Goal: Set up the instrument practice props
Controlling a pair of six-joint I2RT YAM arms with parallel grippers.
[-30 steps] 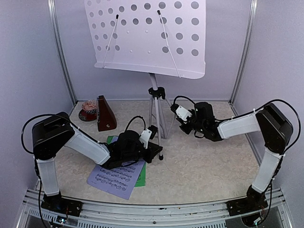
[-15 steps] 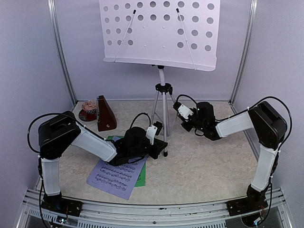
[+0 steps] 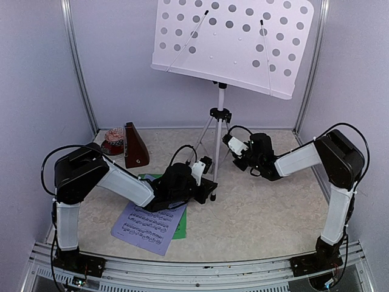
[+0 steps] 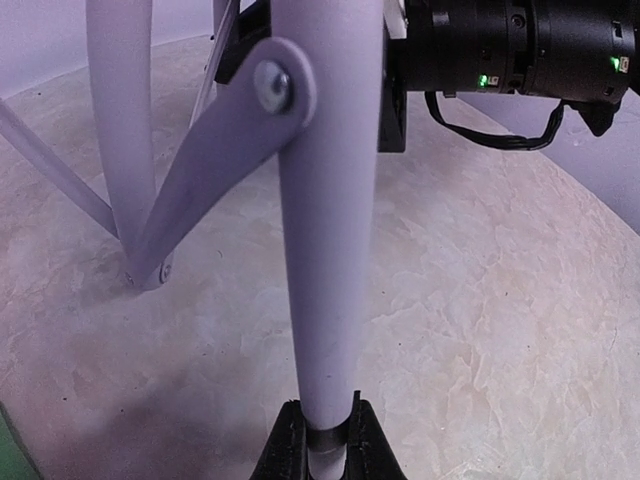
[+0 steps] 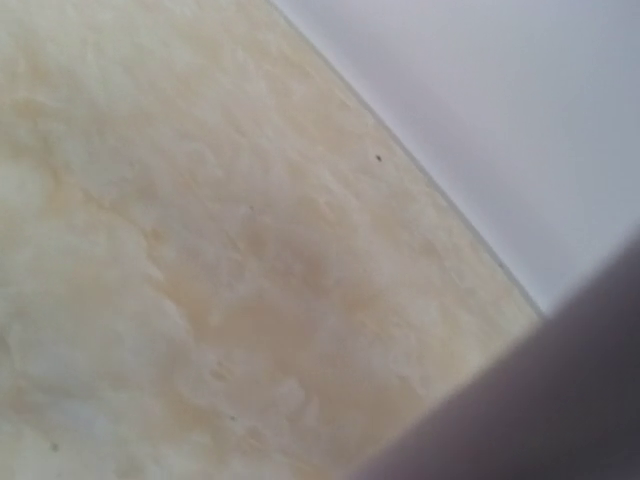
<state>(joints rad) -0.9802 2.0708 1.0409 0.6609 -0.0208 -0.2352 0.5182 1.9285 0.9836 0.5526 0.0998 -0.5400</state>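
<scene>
Music stand [image 3: 220,100] shifted right; probably stiff, top-heavy, so hold low. Left end effector [image 4: 322,452] pinches its leg; right end effector [image 3: 232,153] state can't be told.

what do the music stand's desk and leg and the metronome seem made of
Desk: likely thin sheet metal, matte pale grey, punched round holes. Leg: smooth pale coated metal tube, riveted brace. Metronome: smooth dark brown, wood or wood-look plastic; unclear which.

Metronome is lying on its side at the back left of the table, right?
Not quite. The metronome stands upright, not on its side. It is at the back left of the table, as the top view shows.
</scene>
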